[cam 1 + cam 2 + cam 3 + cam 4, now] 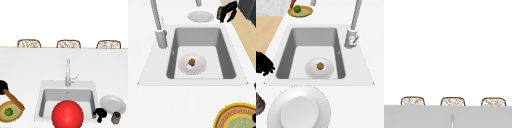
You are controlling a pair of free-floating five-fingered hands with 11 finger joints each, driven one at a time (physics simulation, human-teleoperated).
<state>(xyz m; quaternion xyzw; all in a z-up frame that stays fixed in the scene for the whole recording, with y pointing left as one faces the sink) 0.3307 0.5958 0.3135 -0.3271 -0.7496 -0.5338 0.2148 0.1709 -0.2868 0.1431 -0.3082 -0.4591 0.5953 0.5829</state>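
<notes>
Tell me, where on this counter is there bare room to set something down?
Bare counter lies behind the sink, either side of the faucet, and between the sink and the basket near the left hand. It is crowded right of the sink: white plate, jar and right hand sit close together.

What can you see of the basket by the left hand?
The basket is round and shallow, looks woven, with a yellow-brown rim and greenish inside. It sits on the white counter left of the sink and holds a green fruit. A brown handle arches over it, and the left hand is at the handle's top end.
</notes>
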